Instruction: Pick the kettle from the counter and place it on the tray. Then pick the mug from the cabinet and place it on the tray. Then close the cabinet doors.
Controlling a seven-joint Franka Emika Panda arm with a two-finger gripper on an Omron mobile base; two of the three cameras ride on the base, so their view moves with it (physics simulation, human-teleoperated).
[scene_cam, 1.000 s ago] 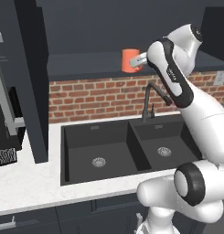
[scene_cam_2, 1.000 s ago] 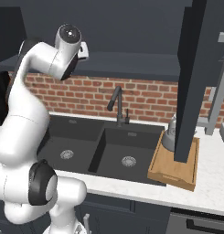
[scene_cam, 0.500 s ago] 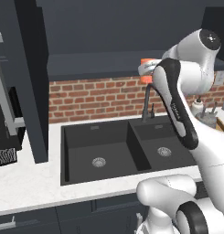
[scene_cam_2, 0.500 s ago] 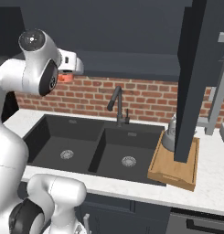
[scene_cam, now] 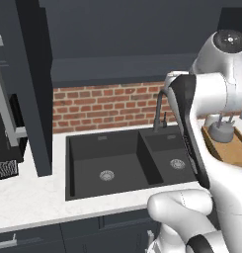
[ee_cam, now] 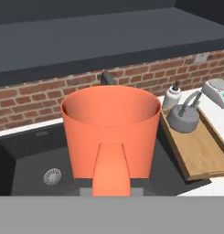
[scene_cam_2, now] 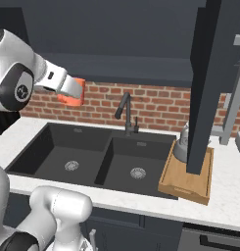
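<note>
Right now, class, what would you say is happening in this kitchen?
The robot's gripper holds the orange mug in the air above the dark sink. The kettle already stands on the wooden tray to the right of the sink, with bare room beside it. The cabinet door is open.

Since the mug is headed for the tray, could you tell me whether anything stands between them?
Nothing visible does: the mug hangs above the sink, and the tray is bare in front of the kettle.
</note>
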